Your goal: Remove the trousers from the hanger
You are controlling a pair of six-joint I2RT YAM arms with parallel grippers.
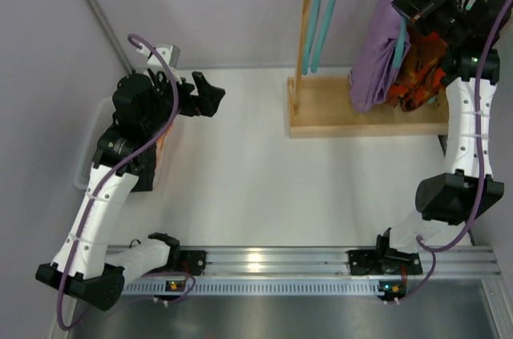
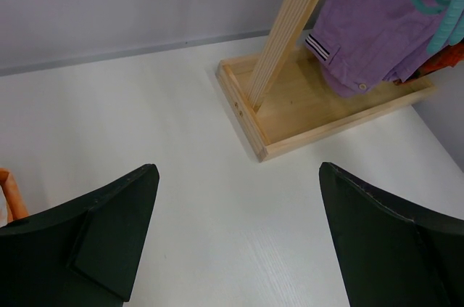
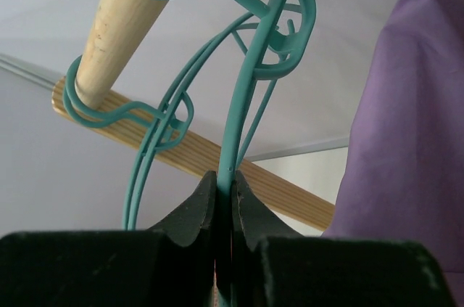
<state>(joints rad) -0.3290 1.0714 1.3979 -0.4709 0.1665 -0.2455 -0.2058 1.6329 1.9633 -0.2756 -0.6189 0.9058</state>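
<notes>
Right wrist: right pincer point(image 3: 225, 192) clamped on teal hanger point(image 3: 240, 111); purple trousers point(image 3: 413, 140) just beside.

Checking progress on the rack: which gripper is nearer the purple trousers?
Right. The right gripper is shut on a teal hanger right beside the purple trousers; the left gripper hangs open far across the table.

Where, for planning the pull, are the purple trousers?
Top view, upper right: the purple trousers hang on the wooden rack, just left of the orange patterned trousers.

Patterned trousers point(image 1: 410, 89) half behind right arm point(image 1: 469, 127)
</notes>
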